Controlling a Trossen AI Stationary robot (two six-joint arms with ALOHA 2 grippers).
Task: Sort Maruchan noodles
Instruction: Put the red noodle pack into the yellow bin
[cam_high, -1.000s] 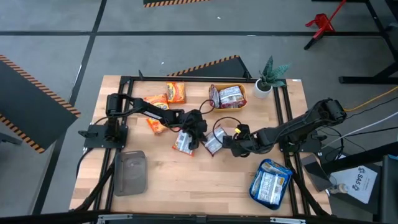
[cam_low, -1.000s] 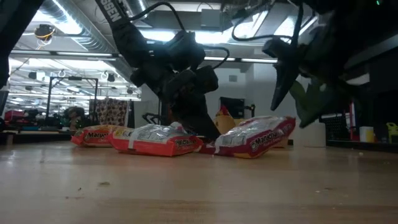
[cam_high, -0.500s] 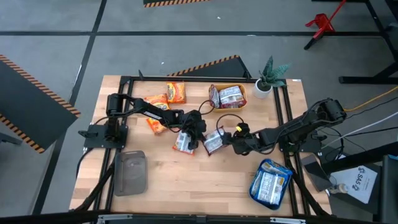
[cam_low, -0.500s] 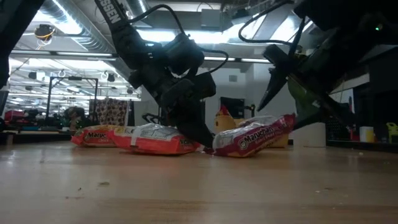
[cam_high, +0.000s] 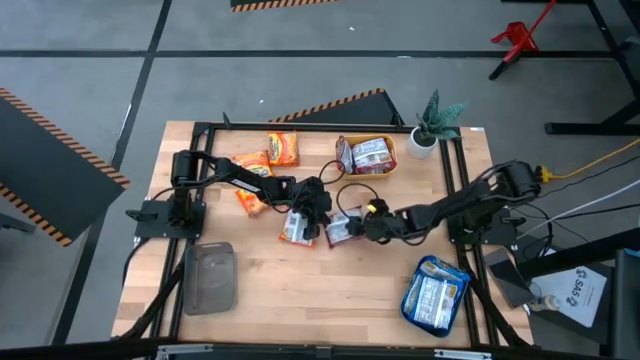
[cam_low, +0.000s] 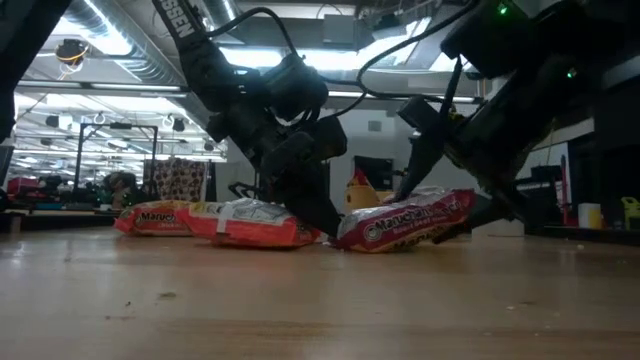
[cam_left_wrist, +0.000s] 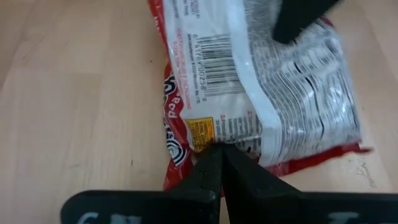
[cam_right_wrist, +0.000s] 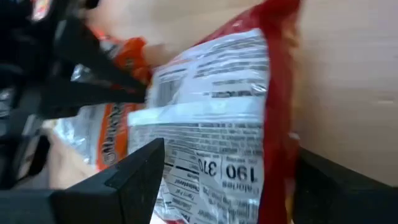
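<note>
One orange-and-white and one red-and-white Maruchan packet lie at the table's middle. My left gripper (cam_high: 322, 211) is shut, its tips on the right-hand packet (cam_high: 340, 232). My right gripper (cam_high: 359, 227) stands open over the same packet (cam_right_wrist: 224, 118), one finger (cam_right_wrist: 134, 174) on each side of it. The orange-and-white packet (cam_high: 295, 228) lies flat just left of the left gripper. Three orange packets (cam_high: 283, 148) lie at the far left. A yellow bowl (cam_high: 388, 160) holds red-and-white packets. A blue tray (cam_high: 462, 275) holds blue ones. My left gripper has its shut fingertips (cam_left_wrist: 211, 160) on the packet's red edge (cam_left_wrist: 180, 146), slanting down from the table's left. The packet lies on the table. My right gripper straddles the packet's other end (cam_low: 440, 205), slanting down from the table's right; I cannot tell whether its fingers touch it.
A grey tray (cam_high: 210, 277) sits at the near left. A potted plant (cam_high: 432, 125) stands at the far right, beside the bowl. Bare wood shows along the near edge between the grey tray and the blue tray.
My right gripper has come down and toward the table's left, open all the while, until its fingers stand either side of the red-and-white packet. That packet's raised right end has sunk lower toward the table. My left gripper has kept shut at the packet's left edge.
</note>
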